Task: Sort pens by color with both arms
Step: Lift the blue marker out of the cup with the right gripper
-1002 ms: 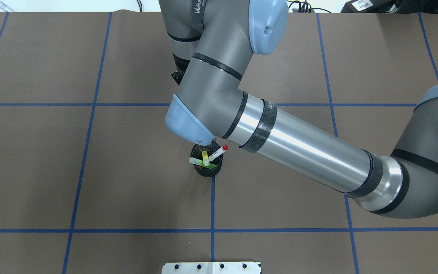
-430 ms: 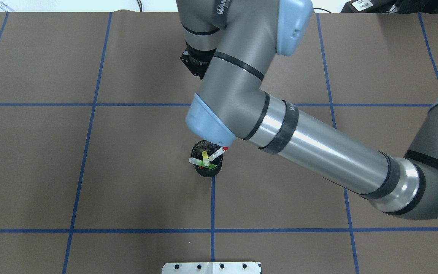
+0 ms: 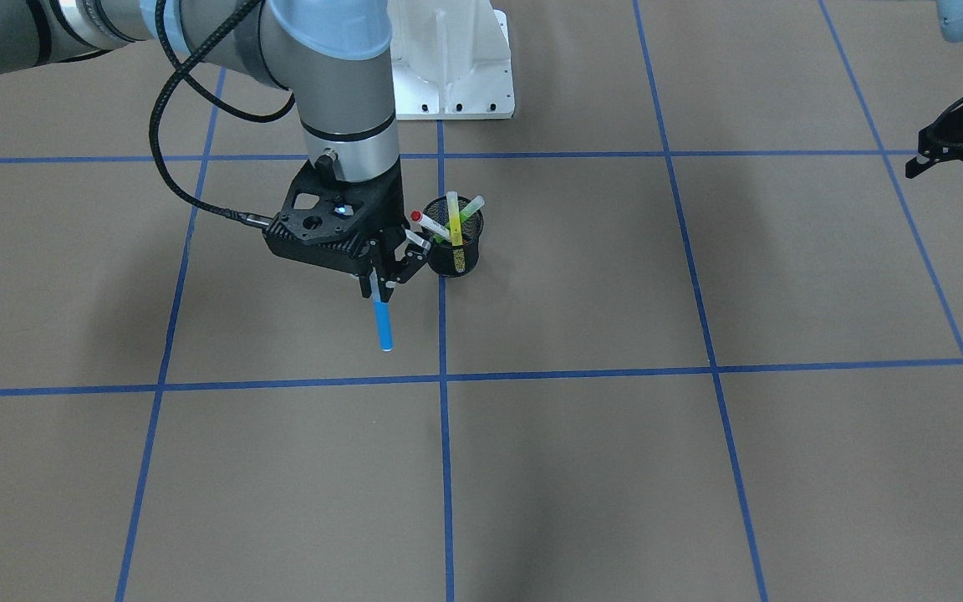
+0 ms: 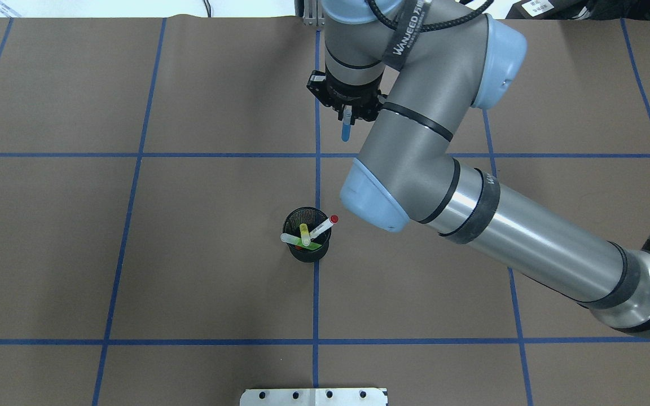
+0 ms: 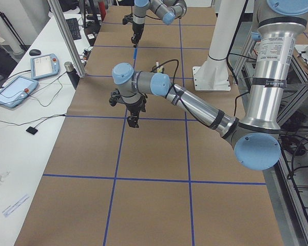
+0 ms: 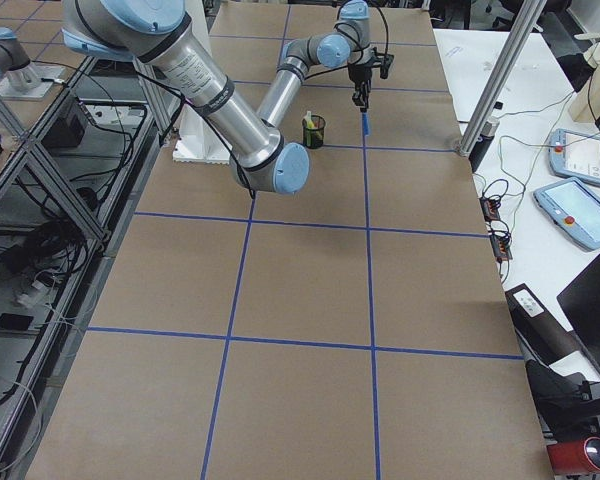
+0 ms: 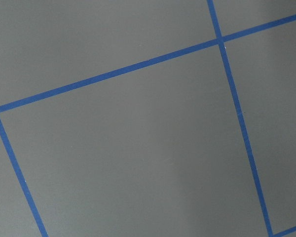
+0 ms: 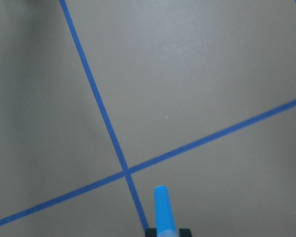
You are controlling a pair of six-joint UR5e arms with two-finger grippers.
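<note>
My right gripper (image 4: 347, 114) is shut on the upper end of a blue pen (image 4: 346, 131), which hangs upright over the brown table beyond the pen cup. In the front view this gripper (image 3: 379, 283) holds the blue pen (image 3: 382, 324) just beside the black mesh cup (image 3: 454, 244). The cup (image 4: 306, 239) holds a red-capped white pen (image 4: 325, 225), a yellow marker (image 4: 304, 233) and a green one. The pen's blue tip shows in the right wrist view (image 8: 163, 207). My left gripper (image 3: 954, 171) hangs high above the table, open and empty.
Blue tape lines (image 4: 316, 293) divide the brown table cover into squares. The white pedestal base (image 3: 452, 67) stands at the robot's side. The right forearm (image 4: 517, 242) reaches across the right half. The left wrist view shows only table and tape.
The right arm has swung to the overhead view's right, away from above the cup. Its gripper, hidden before, now shows with the blue pen in it. The cup's pens have not moved.
</note>
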